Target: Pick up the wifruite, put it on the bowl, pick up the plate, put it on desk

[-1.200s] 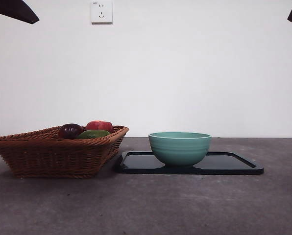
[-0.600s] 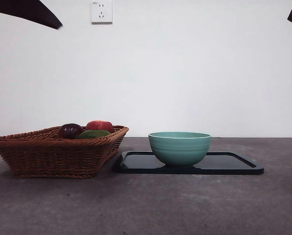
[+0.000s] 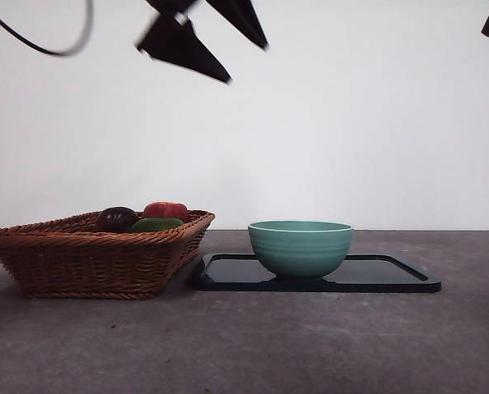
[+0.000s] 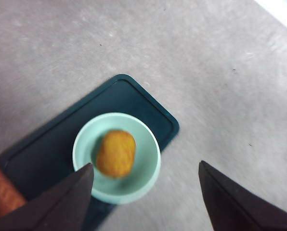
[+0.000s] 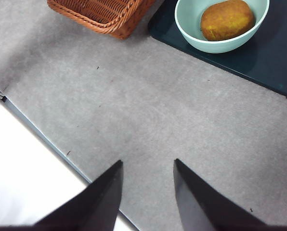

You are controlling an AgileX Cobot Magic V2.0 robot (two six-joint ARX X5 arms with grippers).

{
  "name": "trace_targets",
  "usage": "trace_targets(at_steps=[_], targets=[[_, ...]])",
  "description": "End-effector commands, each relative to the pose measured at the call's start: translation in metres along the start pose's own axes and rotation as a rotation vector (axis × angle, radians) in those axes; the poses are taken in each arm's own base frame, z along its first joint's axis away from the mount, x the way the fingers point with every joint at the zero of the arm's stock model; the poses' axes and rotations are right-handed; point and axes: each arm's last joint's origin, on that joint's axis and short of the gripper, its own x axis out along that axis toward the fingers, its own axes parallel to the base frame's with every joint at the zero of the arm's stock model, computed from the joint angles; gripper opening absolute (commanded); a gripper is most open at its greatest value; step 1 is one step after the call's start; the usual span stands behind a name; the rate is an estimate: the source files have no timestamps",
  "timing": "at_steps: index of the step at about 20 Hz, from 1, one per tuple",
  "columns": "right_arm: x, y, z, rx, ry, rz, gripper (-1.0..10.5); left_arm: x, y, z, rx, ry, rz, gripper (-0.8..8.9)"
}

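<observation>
We find the left gripper [image 3: 220, 37] high above the bowl [image 3: 300, 247], jaws spread and empty. The orange-brown fruit [image 4: 115, 153] already lies inside the bowl; blur obscures its skin, so it is possibly a kiwifruit. The right gripper [image 5: 146, 185] waits apart, jaws parted, holding nothing. The ribbed teal bowl stands on a flat black tray [image 3: 384, 277] on the matte grey desk [image 3: 310, 345]. We advise descending squarely and gripping the smooth rim firmly.

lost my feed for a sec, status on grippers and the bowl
Left gripper open, empty, high above the bowl. Right gripper open over bare desk. Orange fruit in bowl, bowl on black tray. Nothing blocking.
</observation>
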Motion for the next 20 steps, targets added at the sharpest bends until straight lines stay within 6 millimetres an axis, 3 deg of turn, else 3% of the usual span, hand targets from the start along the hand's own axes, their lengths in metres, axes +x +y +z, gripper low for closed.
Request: trace_targets(at_steps=[1,6,11,20], targets=[[0.000,0.001,0.003,-0.014,-0.008,0.007,1.7,0.032,0.006,0.009,0.047,0.024,-0.011,3.44],[0.000,0.001,0.003,-0.015,-0.008,0.007,1.7,0.089,0.018,0.007,0.093,0.066,0.013,3.43],[0.000,0.001,0.002,-0.015,-0.007,0.007,1.7,0.133,0.020,-0.012,0.132,0.131,0.014,3.43],[0.000,0.001,0.002,-0.014,-0.007,0.007,1.7,0.176,0.014,-0.038,0.199,0.234,0.020,3.43]])
